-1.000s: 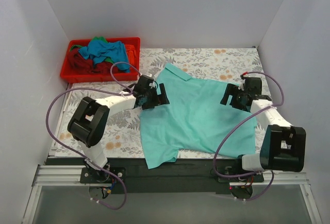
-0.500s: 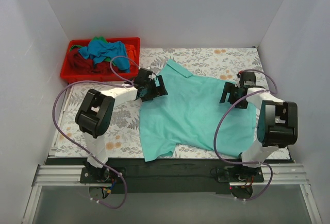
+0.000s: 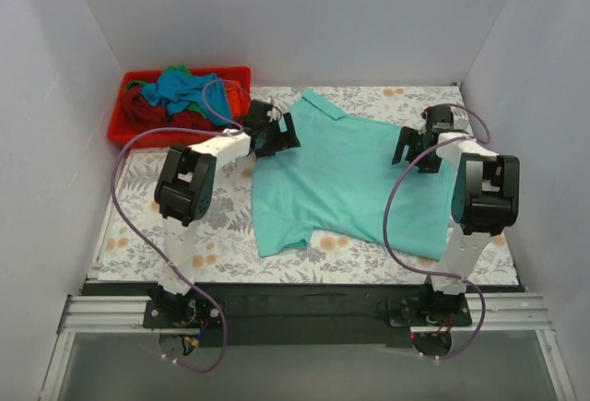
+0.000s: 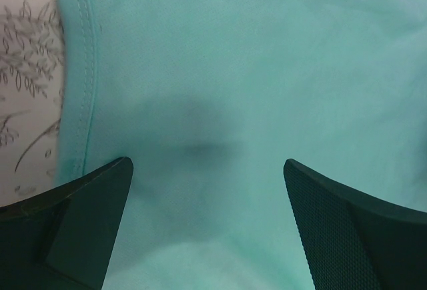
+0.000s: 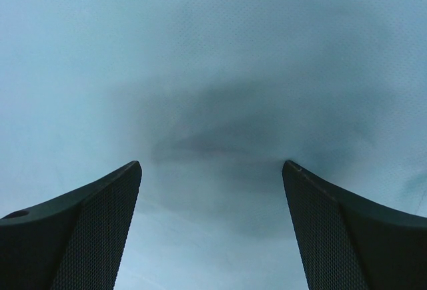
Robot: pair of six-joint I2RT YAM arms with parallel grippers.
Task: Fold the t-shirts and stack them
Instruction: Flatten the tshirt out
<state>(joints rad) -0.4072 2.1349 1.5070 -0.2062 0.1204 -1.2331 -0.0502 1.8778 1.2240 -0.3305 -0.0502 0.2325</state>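
Floral-print table (image 3: 369, 101): bears red plastic bin (image 3: 118, 129) at far left corner.
Mint-teal collared short-sleeved cloth t-shirt (image 3: 350, 189): spread flat just right of bin.
Heap of blue, dark red, green shirts (image 3: 180, 92): inside bin.
Left gripper (image 3: 279, 134): jaws wide, low over t-shirt edge nearest bin.
Right gripper (image 3: 413, 150): jaws wide, low over t-shirt side farthest from bin.

top: high, looking down | wrists: close, downward | shared: mint-teal t-shirt (image 3: 350, 189)

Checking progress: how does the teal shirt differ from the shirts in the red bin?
The teal shirt lies spread flat on the table; the binned shirts sit bunched in the red bin. The teal shirt is one colour; the binned shirts mix blue, red, green. None is folded.
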